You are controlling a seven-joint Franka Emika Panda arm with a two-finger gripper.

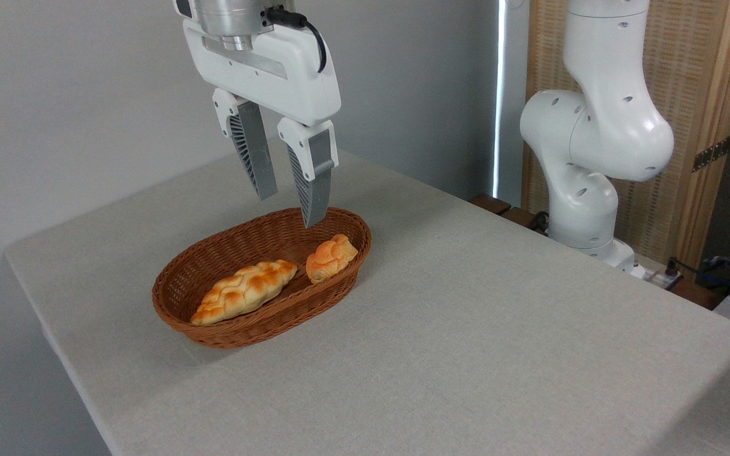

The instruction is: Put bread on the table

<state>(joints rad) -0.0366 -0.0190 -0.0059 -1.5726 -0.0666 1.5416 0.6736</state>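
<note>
A white robot gripper (290,208) with ribbed grey fingers (312,190) hangs fully open, holding nothing. Just below its fingertips and slightly right lies the bread (330,256), a small knotted bun with a glazed orange crust, inside a brown oval wicker basket (257,329). Lower left of the gripper, a longer braided loaf (244,291) shares the basket. The basket sits on the table (466,329), covered in woven grey-beige cloth.

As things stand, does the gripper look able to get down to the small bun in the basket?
Probably yes. The gripper hangs open above the basket, nothing lies between it and the bread, whose top is uncovered. The bun sits close to the basket's right rim, which may crowd one finger; the braided loaf lies apart.
</note>
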